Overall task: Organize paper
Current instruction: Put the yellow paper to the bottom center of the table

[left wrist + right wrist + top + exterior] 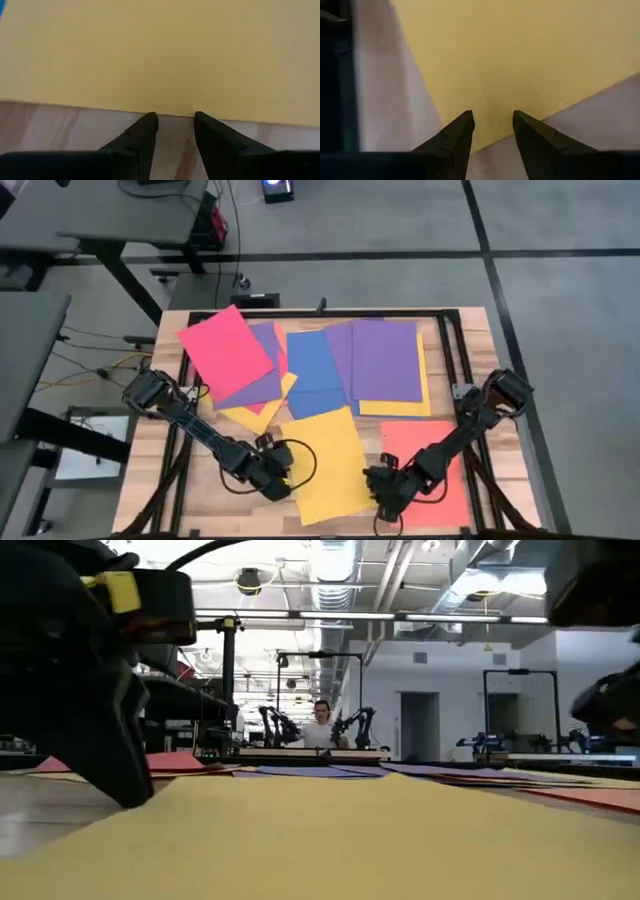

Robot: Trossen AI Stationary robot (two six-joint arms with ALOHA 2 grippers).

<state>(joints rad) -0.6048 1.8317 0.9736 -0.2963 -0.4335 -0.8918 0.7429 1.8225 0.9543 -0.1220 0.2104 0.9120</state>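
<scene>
I see my left gripper (pixel 283 480) low at the near yellow sheet (pixel 325 463)'s left edge, fingers slightly spread, pinching nothing. My right gripper (pixel 378 488) sits at that sheet's near right corner, likewise parted and empty. Other coloured paper (pixel 330 365) lies spread across the far side of the table (pixel 140 490).
</scene>
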